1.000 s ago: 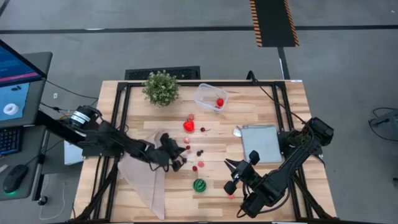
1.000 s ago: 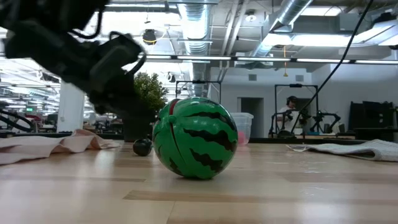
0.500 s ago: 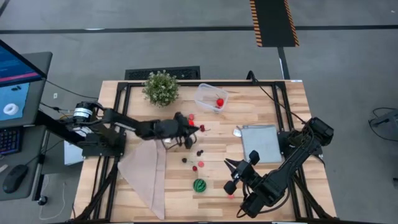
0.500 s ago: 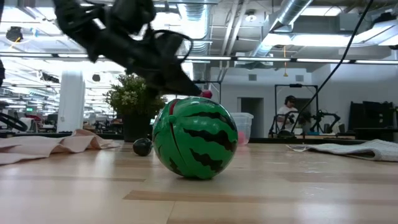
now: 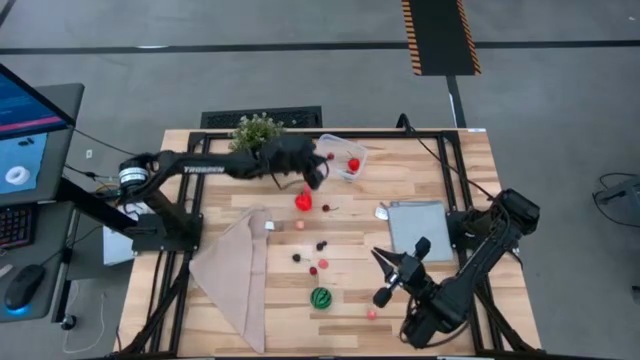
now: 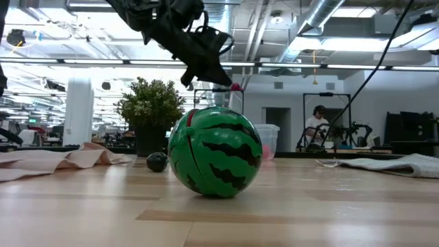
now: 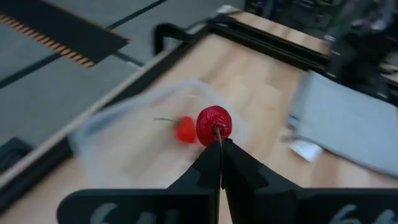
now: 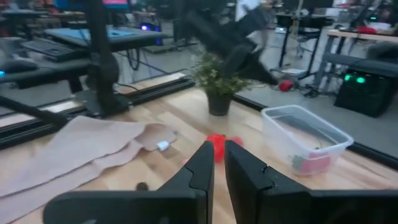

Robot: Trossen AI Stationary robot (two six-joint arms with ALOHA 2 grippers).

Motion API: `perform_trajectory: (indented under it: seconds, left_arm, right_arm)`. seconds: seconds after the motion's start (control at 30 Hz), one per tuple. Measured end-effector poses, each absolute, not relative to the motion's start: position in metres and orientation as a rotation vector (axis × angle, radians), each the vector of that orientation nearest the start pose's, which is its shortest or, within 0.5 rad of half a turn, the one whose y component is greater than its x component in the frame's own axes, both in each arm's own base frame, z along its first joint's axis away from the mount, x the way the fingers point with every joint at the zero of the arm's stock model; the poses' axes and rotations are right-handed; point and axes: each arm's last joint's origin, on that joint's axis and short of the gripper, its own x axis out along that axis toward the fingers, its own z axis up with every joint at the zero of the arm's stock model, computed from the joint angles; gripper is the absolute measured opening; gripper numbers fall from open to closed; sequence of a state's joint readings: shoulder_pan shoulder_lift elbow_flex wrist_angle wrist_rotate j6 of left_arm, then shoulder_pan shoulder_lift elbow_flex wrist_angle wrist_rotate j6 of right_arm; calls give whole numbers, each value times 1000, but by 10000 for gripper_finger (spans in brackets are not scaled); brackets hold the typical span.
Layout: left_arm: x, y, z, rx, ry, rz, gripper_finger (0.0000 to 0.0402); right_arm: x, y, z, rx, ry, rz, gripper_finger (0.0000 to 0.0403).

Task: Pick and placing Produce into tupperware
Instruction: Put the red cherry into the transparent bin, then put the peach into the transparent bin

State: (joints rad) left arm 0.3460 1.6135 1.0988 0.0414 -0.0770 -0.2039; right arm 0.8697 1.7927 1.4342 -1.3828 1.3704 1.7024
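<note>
A: State the location of the carried item.

B: A small red fruit [image 7: 214, 124] is pinched by its stem at the tips of the left gripper [image 5: 318, 172], clamped tight just beside the clear tupperware [image 5: 340, 156], which already contains one red piece [image 5: 353, 164].

A: Which step is in hand?

B: Transport, apparently near its end; blur prevents confirming that the fruit is over the rim.

A: Next requirement?

B: Centre over the tub, then release. The right gripper [image 5: 391, 277] waits near the grey sheet [image 5: 420, 229], jaws nearly together, empty.
</note>
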Motion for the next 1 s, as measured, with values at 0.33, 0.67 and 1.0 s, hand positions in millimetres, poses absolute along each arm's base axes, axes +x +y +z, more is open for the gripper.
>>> perform_trajectory:
  seconds: [0.33,0.67,1.0]
  left_arm:
    - [328,184,234,-460,417,452,0]
    - [343,193,208,-524,419,379,1]
    - [352,180,210,-523,404,363,79]
  right_arm:
    - [219,231,259,73,189,-700,62]
    - [223,229,258,88,193,-712,62]
    - [223,229,257,96,218,-715,62]
